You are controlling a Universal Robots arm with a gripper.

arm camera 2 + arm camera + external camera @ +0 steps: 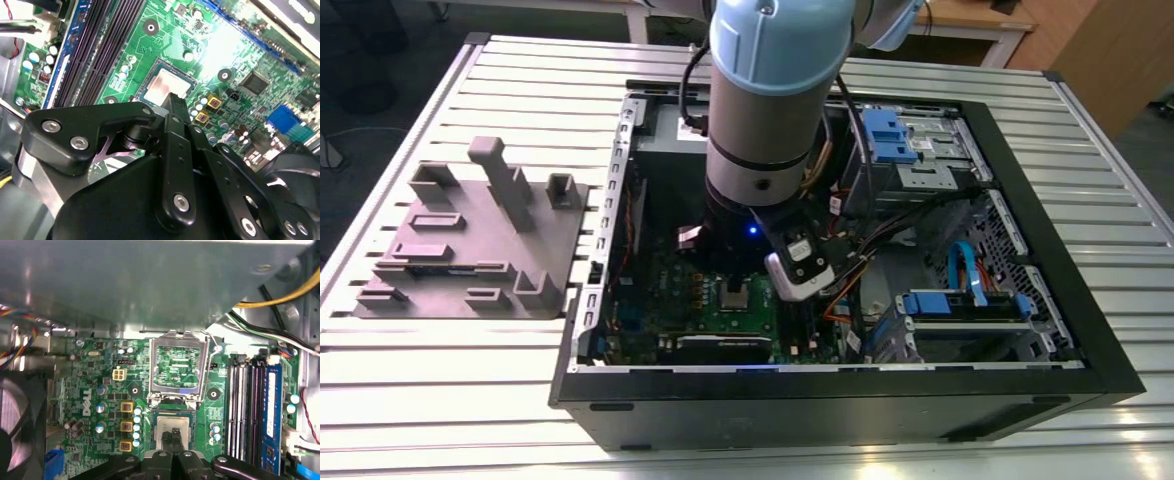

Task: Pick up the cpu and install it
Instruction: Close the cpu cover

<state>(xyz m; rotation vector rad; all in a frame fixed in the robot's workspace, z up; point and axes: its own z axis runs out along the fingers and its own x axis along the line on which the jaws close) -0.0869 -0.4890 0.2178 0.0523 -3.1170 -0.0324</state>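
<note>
The cpu [161,422], a small square chip with a shiny silver-grey top, lies flat in its socket on the green motherboard [100,385]. It also shows in the second wrist view [165,86] and the exterior view [738,296]. My gripper [173,436] hangs right over the chip, and its black fingertips [175,102] are pressed together with nothing between them. I cannot tell whether they touch the chip. The silver hinged socket frame [154,365] stands flipped open beside the cpu. The arm [767,110] reaches down into the open computer case [854,395].
Dark memory slots [247,405] run along one side of the socket. A grey metal box [150,285] and yellow and black cables [280,297] are close by. Blue drive brackets [961,303] fill the case on the exterior view's right. A grey fixture block [467,240] sits on the slatted table.
</note>
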